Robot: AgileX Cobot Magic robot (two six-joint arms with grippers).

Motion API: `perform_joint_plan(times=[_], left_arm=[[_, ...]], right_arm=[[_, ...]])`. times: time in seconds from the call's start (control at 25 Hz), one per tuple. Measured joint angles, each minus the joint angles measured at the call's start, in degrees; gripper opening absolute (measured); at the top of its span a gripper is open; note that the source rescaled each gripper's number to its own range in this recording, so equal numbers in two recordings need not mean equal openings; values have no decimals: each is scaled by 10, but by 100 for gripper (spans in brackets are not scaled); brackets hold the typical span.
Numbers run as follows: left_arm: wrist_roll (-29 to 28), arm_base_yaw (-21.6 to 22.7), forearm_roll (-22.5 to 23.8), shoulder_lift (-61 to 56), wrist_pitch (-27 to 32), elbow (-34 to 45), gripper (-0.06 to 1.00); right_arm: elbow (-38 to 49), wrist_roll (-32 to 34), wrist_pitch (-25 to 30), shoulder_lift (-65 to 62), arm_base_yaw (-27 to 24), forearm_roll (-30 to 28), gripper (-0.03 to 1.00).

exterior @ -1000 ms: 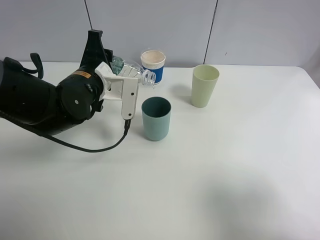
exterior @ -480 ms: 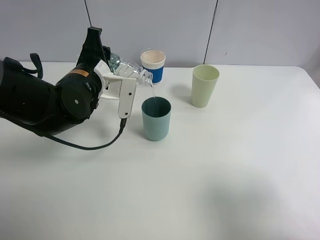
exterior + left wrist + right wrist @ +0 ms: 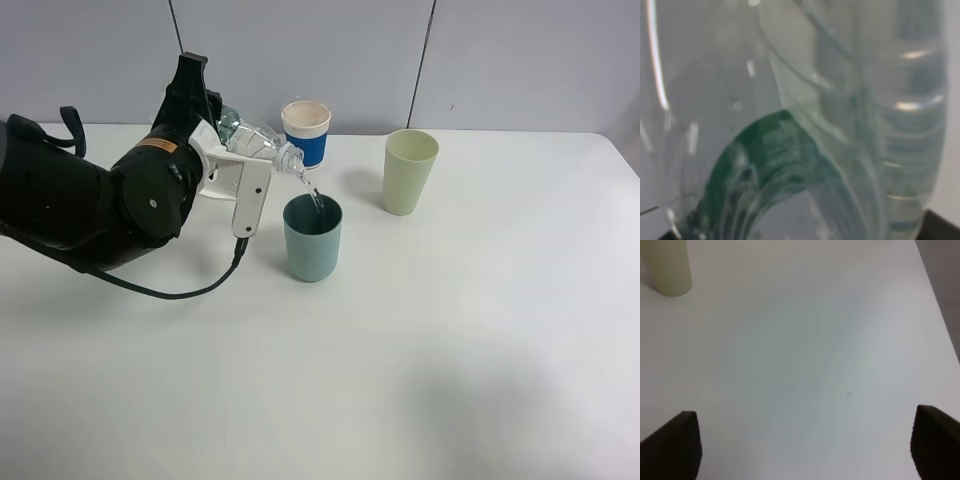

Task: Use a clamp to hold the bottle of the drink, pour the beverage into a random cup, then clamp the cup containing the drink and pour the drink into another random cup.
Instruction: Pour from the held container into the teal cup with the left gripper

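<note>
The white counter (image 3: 450, 350) carries everything. The left tool (image 3: 232, 130) is clenched around a clear, ribbed plastic bottle (image 3: 256, 138), tipped neck-down above the teal cup (image 3: 312, 245). The right tool (image 3: 804, 445) hangs spread wide, grasping nothing. A pale green cup (image 3: 409, 175) stands near. A thin clear stream (image 3: 312, 192) falls into the teal cup.

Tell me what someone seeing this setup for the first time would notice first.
The bulky black arm on the left of the table stands out most: its left gripper holds a clear bottle tipped over, and a thin stream falls from its mouth into the teal cup near the middle. A pale green cup stands to the right, and a blue-and-white tub sits behind the bottle.
</note>
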Motion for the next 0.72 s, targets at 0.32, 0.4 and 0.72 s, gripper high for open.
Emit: perform_joint_plan(times=[0.32,0.4,0.72], left_arm=[[12,0,-1,0,-4,0,0],[16,0,-1,0,-6,0,0],[22,0,-1,0,-8,0,0]], right_arm=[[0,0,0,0,0,0,52],[0,0,0,0,0,0,52],[0,0,0,0,0,0,52]])
